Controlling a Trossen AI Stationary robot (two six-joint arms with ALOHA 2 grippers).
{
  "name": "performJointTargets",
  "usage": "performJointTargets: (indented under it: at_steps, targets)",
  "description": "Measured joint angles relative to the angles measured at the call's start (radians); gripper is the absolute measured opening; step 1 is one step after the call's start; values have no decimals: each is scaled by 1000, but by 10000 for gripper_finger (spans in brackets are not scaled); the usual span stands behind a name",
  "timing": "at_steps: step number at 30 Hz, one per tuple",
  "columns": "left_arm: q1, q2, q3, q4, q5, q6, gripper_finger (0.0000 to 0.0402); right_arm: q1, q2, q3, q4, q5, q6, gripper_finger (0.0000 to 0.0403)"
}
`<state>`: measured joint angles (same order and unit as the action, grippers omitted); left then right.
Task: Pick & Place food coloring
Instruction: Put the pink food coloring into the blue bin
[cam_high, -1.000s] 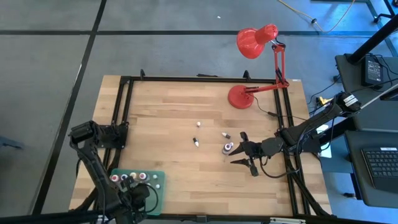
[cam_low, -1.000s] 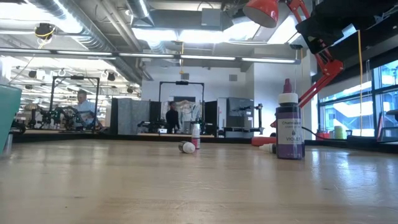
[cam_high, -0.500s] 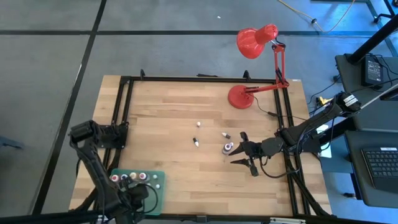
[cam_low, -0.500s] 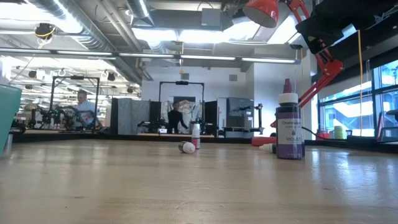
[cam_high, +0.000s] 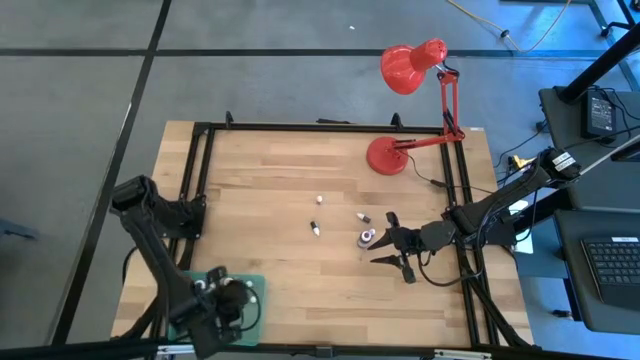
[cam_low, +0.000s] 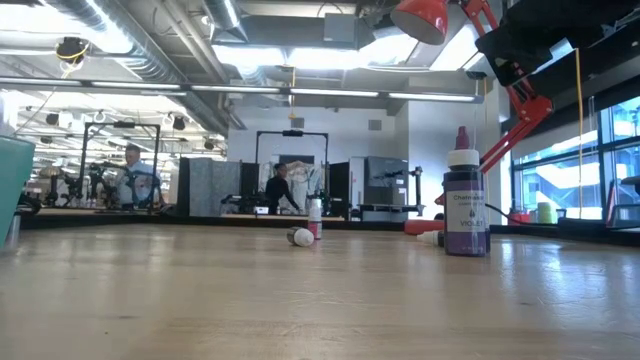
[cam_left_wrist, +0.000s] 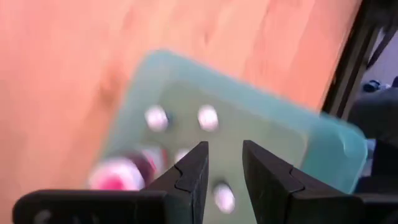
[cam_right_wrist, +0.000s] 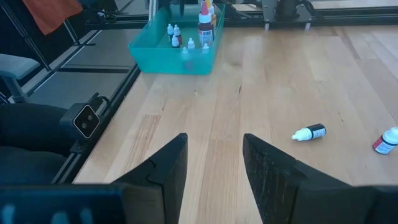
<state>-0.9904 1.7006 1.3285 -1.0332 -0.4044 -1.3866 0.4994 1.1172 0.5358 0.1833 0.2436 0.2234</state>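
Note:
The green tray (cam_high: 256, 288) lies at the table's near left corner, and several tiny food coloring bottles (cam_left_wrist: 155, 117) stand in it. My left gripper (cam_high: 227, 300) hovers open above the tray; in the left wrist view (cam_left_wrist: 225, 149) nothing sits between its fingers. A purple bottle (cam_high: 367, 237) stands upright on its base (cam_low: 465, 205). Three tiny bottles (cam_high: 316, 229) (cam_high: 362, 216) (cam_high: 318, 199) rest on the wood mid-table; two lie on their sides (cam_right_wrist: 310, 132). My right gripper (cam_high: 383, 240) is open just right of the purple bottle, which its fingers (cam_right_wrist: 168, 168) hide in the right wrist view.
A red desk lamp (cam_high: 387, 155) stands on its base near the far right corner, its head (cam_high: 403, 68) beyond the far edge. A black metal frame (cam_high: 200, 160) rims the table. Bare wood (cam_high: 260, 180) stretches between the tray and the loose bottles. People show in the room behind (cam_low: 130, 170).
My left arm has swung, and its gripper has moved from the tray's near edge toward the far edge, over the tray. It now covers some of the bottles that showed there in the high view. The right arm and the loose bottles have kept still.

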Motion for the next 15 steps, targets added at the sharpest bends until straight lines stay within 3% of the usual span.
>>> performJointTargets:
  at_steps: [12, 15]
  targets:
    - [383, -124, 0, 19, -22, 578, 91, 0, 0, 0, 0, 0, 0, 157]
    - [501, -126, 0, 51, 18, 745, 93, 0, 0, 0, 0, 0, 0, 157]
